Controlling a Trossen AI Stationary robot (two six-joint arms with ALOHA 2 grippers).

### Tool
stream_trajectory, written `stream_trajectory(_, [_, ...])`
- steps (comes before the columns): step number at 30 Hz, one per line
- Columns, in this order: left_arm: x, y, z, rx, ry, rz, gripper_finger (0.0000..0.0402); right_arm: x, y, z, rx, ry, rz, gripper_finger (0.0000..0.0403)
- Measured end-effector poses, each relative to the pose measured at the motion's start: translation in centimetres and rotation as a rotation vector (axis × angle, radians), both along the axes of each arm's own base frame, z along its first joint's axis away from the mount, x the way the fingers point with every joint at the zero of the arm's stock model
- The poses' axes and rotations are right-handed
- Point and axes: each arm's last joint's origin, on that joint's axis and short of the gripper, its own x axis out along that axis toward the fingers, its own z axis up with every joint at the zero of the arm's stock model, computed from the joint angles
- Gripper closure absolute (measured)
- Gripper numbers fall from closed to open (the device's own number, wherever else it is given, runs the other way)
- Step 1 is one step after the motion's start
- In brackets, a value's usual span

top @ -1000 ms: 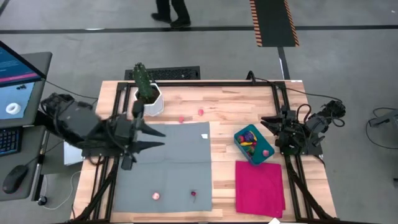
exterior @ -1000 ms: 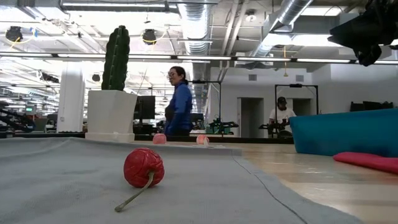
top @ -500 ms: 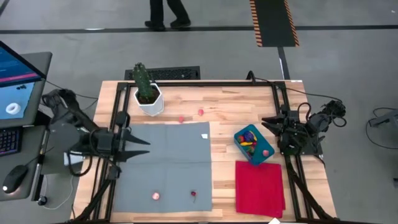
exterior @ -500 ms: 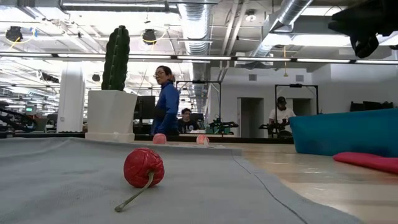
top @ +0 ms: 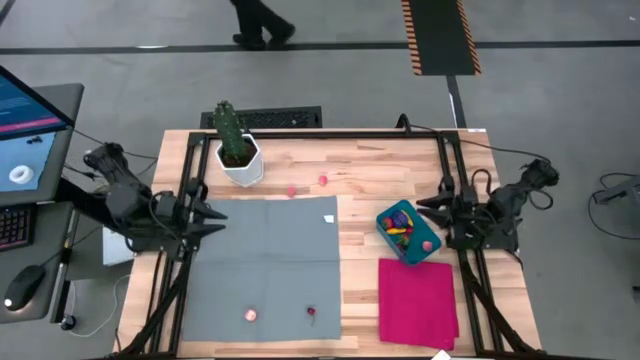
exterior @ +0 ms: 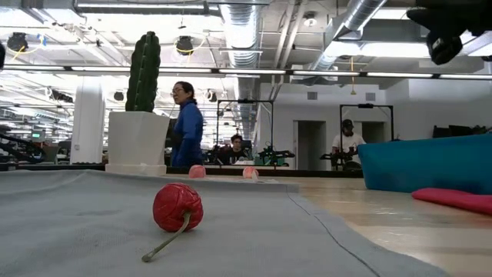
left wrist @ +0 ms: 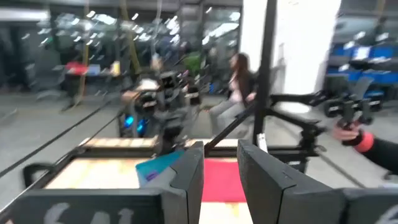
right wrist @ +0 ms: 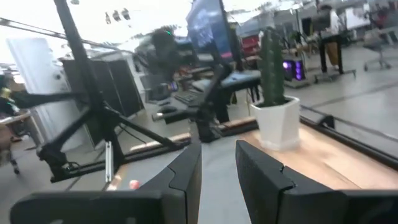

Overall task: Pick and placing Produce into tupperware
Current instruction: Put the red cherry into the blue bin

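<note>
Overhead look at a wooden counter (top: 300, 165) inside a black frame, with a grey cloth (top: 265, 260) over the left half and a magenta cloth (top: 418, 300) at the near right.

Teal tupperware (top: 392, 219) on bare wood just beyond the magenta cloth, turned at an angle, already holding several pieces of produce (top: 400, 229) in red, yellow and purple. One pink piece (top: 428, 245) at the tub's near right corner; in or out of the tub, impossible to tell.

Four more pieces out on the counter:
- two small pink ones (top: 292, 191) (top: 324, 180) on the wood just past the far edge of the grey cloth
- one pink piece (top: 250, 315) and one red piece (top: 312, 313) with a thin stem, well apart from the tub, near the front edge of the grey cloth

Green cactus (top: 230, 128) in a white pot (top: 243, 165) at the far left corner.

Left tool (top: 215, 218) at the left edge of the counter, raised above the grey cloth's far left corner, pointing right, fingers spread a little, empty. Right tool (top: 425, 212) at the right edge, just beside the tupperware and above it, pointing left, fingers likewise a little apart, gripping nothing.

Beyond the counter, a person in a blue top (exterior: 184, 127) on the open floor, others seated farther back. A computer screen (top: 30, 120) off the counter to the left.
</note>
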Motion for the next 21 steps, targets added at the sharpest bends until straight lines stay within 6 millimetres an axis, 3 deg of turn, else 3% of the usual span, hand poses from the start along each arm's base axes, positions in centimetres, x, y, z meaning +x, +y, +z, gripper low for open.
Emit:
stream_trajectory(5, [-1.1, 1.0, -2.8, -0.039, -0.113, -0.026, 0.0315, 2.3, 1.4, -1.0, -0.029, -0.006, -0.009, 0.028])
stream_trajectory(12, [-1.8, 1.8, -6.2, 0.004, -0.114, 0.026, 0.0315, 6.3, 3.2, -1.9, -0.051, 0.022, 0.019, 0.028])
stream_trajectory(16, [-1.9, 2.1, -8.0, 0.01, -0.102, 0.068, 0.0315, 9.5, 3.7, -2.6, -0.063, 0.095, 0.0, 0.028])
stream_trajectory(21, [-1.8, 2.6, -9.7, 0.02, -0.093, 0.17, 0.0315, 15.0, 4.0, -2.7, -0.104, 0.178, -0.001, 0.028])
